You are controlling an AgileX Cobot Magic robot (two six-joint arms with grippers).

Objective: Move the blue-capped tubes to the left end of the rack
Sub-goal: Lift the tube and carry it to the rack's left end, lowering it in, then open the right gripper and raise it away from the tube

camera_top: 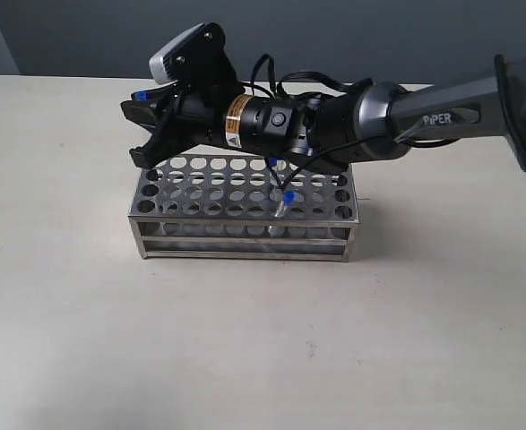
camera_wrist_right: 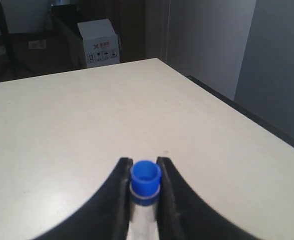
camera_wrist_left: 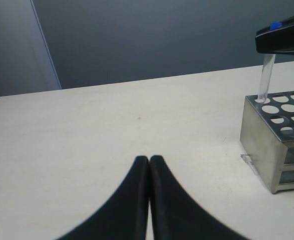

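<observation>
The steel rack stands mid-table in the exterior view. My right gripper reaches across over the rack's left end. It is shut on a blue-capped tube, gripped just under the cap. In the left wrist view that tube hangs upright with its lower tip at a corner hole of the rack. A second blue-capped tube leans in a hole right of the rack's middle. A blue speck shows under the arm. My left gripper is shut on nothing, low over bare table, apart from the rack.
The right arm lies across the back of the rack and hides part of its holes. A white cardboard box stands beyond the table's far edge in the right wrist view. A tiny clear scrap lies by the rack's foot.
</observation>
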